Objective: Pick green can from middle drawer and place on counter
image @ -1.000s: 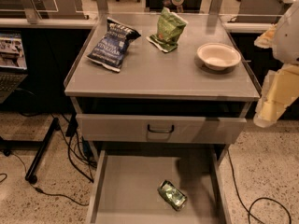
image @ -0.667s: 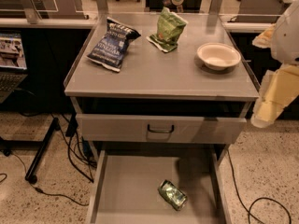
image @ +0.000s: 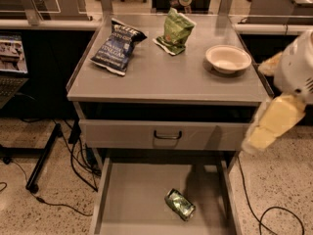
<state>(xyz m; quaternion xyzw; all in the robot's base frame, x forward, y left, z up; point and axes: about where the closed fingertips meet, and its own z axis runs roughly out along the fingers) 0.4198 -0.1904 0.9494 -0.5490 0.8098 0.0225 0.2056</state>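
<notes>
The green can (image: 180, 204) lies on its side on the floor of the open middle drawer (image: 132, 199), right of centre and near the front. The counter (image: 166, 77) is the grey cabinet top above it. My gripper (image: 254, 140) is the cream end of the arm at the right edge. It hangs beside the cabinet's right front corner at the height of the closed upper drawer, well above and to the right of the can. It holds nothing that I can see.
On the counter lie a blue chip bag (image: 117, 45) at the back left, a crinkled green snack bag (image: 175, 31) at the back middle and a white bowl (image: 228, 58) at the right. The upper drawer front (image: 167, 134) is closed. Cables (image: 68, 180) run on the floor to the left.
The arm's cream end has moved down and to the left, closer to the cabinet's right front corner. The can and the counter items have not moved.
</notes>
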